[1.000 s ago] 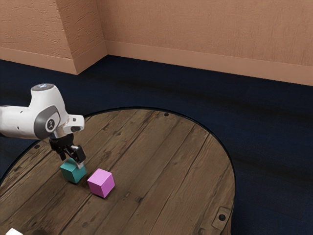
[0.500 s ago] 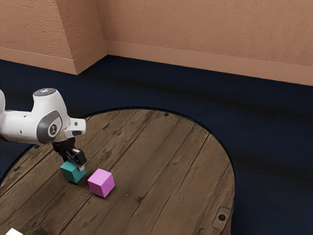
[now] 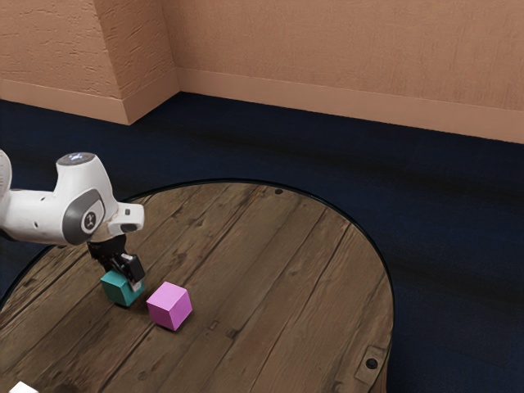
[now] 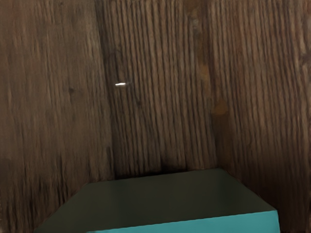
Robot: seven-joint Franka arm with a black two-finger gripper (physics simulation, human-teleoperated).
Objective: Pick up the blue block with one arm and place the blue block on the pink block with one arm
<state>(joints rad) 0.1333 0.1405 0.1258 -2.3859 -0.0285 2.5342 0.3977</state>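
Note:
The blue block [image 3: 121, 290], a teal-blue cube, rests on the round wooden table [image 3: 278, 262] near the exterior view's left. Just to its right, a small gap away, sits the pink block [image 3: 169, 305]. My gripper [image 3: 123, 277] is down over the top of the blue block, open, with its fingers straddling the cube's upper part. In the wrist view the blue block [image 4: 165, 204] lies close under my hand, with wood planks beyond it.
A small white object [image 3: 20, 387] lies at the table's near left edge. The table's dark rim [image 3: 372, 246] curves round on the right, with dark blue floor beyond. Bare planks stretch to the right of the pink block.
My hand has come down onto the blue block, so the fingers now reach around its top. Neither block has moved.

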